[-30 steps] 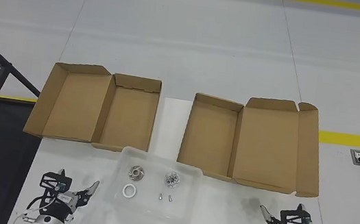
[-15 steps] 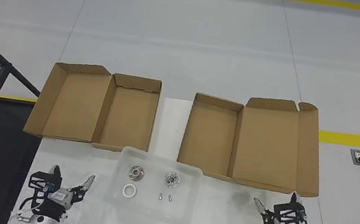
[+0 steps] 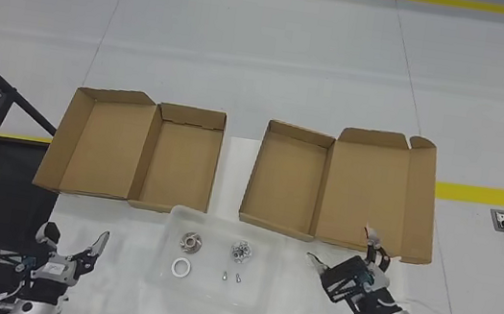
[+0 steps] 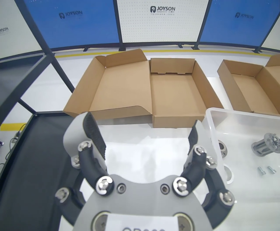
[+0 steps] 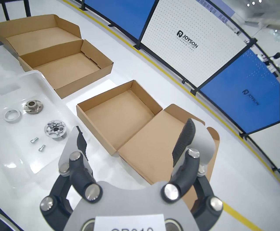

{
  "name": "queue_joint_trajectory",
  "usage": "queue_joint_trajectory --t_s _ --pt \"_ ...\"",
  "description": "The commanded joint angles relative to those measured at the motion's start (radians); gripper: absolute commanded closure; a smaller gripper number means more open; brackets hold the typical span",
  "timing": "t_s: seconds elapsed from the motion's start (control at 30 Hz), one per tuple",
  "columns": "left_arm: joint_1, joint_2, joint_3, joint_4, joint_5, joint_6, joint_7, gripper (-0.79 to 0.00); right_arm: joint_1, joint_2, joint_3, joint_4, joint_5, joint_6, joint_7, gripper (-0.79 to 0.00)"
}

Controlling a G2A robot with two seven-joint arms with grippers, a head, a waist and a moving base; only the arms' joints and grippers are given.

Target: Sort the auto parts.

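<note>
Sorting is not yet begun, as far as can be judged. All five parts are seen lying in the clear tray [image 3: 252,298] at the near middle of the worktop [image 3: 134,237]:
- a flanged hub [image 3: 191,241]
- a spoked wheel-like part [image 3: 240,248] beside it
- a white ring [image 3: 181,266] nearer the robot
- two small bolts [image 3: 224,276] [image 3: 238,276], close together and apart from the rest

Nothing is stacked; each part lies loose on the tray floor.

Two cardboard boxes are set just beyond the tray, lids folded open. The left box [image 3: 179,157] and the right box [image 3: 288,177] are both noted bare inside; no part is placed in either. The right box sits slightly askew.

The left gripper [image 4: 141,120] is held high over the worktop, off to the left of the tray's left wall. Its fingers are spread wide and nothing is held between them. The right gripper [image 5: 133,128] is held off the tray's right side, near the front edge of the right box's lid. Its fingers are likewise spread wide with nothing gripped. Neither is seen touching a part.

Left to do, by judgement: every part is to be picked up and put in a box. Which part belongs in which box cannot be told, since no labels or dividers are seen. The bolts are expected to be the awkward pick, being small and flat on a slick floor. The hub and spoked part offer raised bodies for the fingers
</note>
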Motion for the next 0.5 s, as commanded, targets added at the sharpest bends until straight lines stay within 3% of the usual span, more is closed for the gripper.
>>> queue_joint_trajectory --t_s 0.0,0.27,0.47 --pt "0.008 -0.001 0.003 -0.005 0.019 0.001 0.007 -0.785 0.016 -0.001 -0.017 -0.004 0.007 -0.020 0.025 -0.785" --pt "0.013 -0.005 0.012 -0.010 0.017 -0.009 0.008 -0.785 0.096 -0.007 -0.124 0.019 -0.029 -0.154 0.211 -0.785" --pt "0.013 -0.005 0.012 -0.010 0.017 -0.009 0.008 -0.785 0.103 -0.008 -0.131 0.021 -0.037 -0.156 0.223 -0.785"
